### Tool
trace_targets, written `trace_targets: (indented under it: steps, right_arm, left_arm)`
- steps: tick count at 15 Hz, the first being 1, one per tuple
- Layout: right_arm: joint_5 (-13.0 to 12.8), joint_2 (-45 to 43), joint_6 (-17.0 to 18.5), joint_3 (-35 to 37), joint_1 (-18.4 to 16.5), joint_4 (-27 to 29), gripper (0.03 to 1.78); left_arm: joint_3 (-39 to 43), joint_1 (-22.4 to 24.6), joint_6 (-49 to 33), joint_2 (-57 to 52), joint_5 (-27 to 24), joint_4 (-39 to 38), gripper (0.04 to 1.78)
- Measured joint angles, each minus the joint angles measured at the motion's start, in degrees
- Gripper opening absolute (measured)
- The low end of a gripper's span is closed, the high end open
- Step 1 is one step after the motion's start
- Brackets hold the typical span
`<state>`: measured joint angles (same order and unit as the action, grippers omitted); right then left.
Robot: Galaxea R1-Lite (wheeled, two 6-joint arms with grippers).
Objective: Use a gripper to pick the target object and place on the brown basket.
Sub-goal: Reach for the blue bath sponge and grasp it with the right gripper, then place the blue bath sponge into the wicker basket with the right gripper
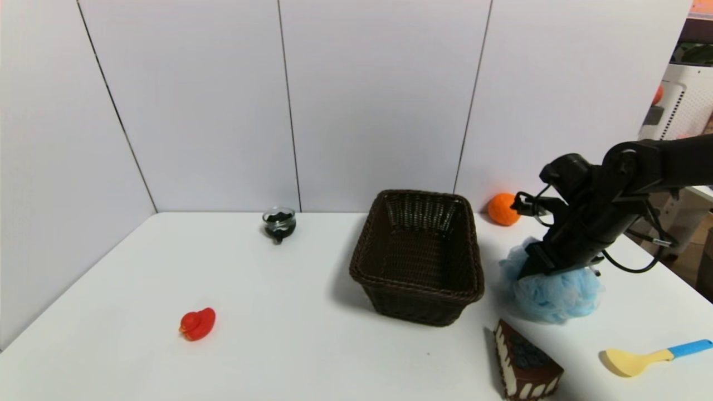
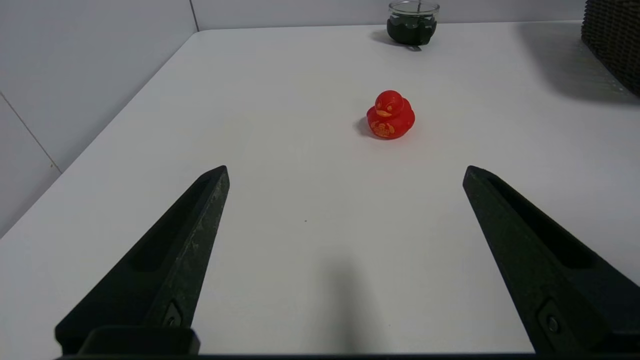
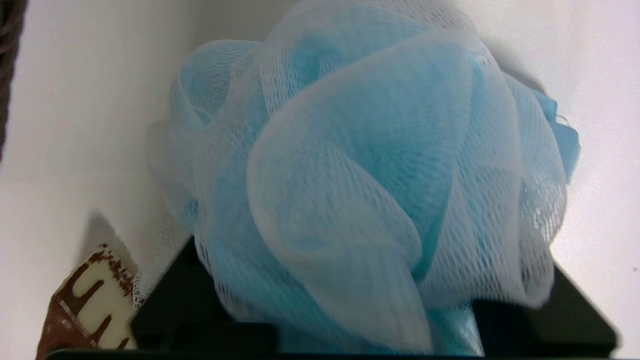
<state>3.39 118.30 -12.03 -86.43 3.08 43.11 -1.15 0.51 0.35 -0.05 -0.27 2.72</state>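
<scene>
Now right hand [image 1: 548,266] down on blue mesh pouf [image 1: 557,292], fingers buried in netting, closing around it. Pouf sits on white desk [image 1: 278,312], just right of brown basket [image 1: 419,253], between orange ball [image 1: 503,209] behind and chocolate cake slice [image 1: 526,367] in front. Wrist view: ruffled mesh [image 3: 360,165] fills gap between black fingers [image 3: 575,320]. Left hand [image 2: 345,172] parked low over desk, fingers spread wide, holding nothing, red duck [image 2: 390,115] ahead. Yellow spoon [image 1: 652,356] at right edge.

White table [image 1: 289,312], brown basket [image 1: 419,262], blue pouf [image 1: 551,292], red duck [image 1: 196,324], orange ball [image 1: 502,209], cake slice [image 1: 525,362], glass jar [image 1: 279,223], spoon [image 1: 652,356]
</scene>
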Motion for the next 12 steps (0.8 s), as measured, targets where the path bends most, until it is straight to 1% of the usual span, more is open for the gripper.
trace_targets:
  steps: [2, 4, 5, 6, 7, 10, 12]
  right_arm:
    - [0.0, 0.8, 0.0, -0.1, 0.0, 0.0, 0.93]
    - [0.0, 0.9, 0.0, -0.9, -0.1, 0.1, 0.77]
    - [0.0, 0.7, 0.0, -1.9, -0.2, 0.2, 0.63]
    - [0.0, 0.3, 0.0, -3.4, -0.3, 0.2, 0.54]
    - [0.0, 0.1, 0.0, -5.4, -0.5, 0.3, 0.53]
    - [0.0, -0.5, -0.1, -15.0, -0.3, 0.1, 0.5]
    - [0.4, -0.7, -0.2, -21.5, 1.2, -2.0, 0.48]
  left_arm:
    - [0.0, 0.0, 0.0, 0.0, 0.0, 0.0, 1.69]
    - [0.0, 0.0, 0.0, 0.0, 0.0, 0.0, 1.69]
    - [0.0, 0.0, 0.0, 0.0, 0.0, 0.0, 1.69]
    - [0.0, 0.0, 0.0, 0.0, 0.0, 0.0, 1.69]
    - [0.0, 0.0, 0.0, 0.0, 0.0, 0.0, 1.69]
    - [0.0, 0.0, 0.0, 0.0, 0.0, 0.0, 1.69]
    - [0.0, 0.0, 0.0, 0.0, 0.0, 0.0, 1.69]
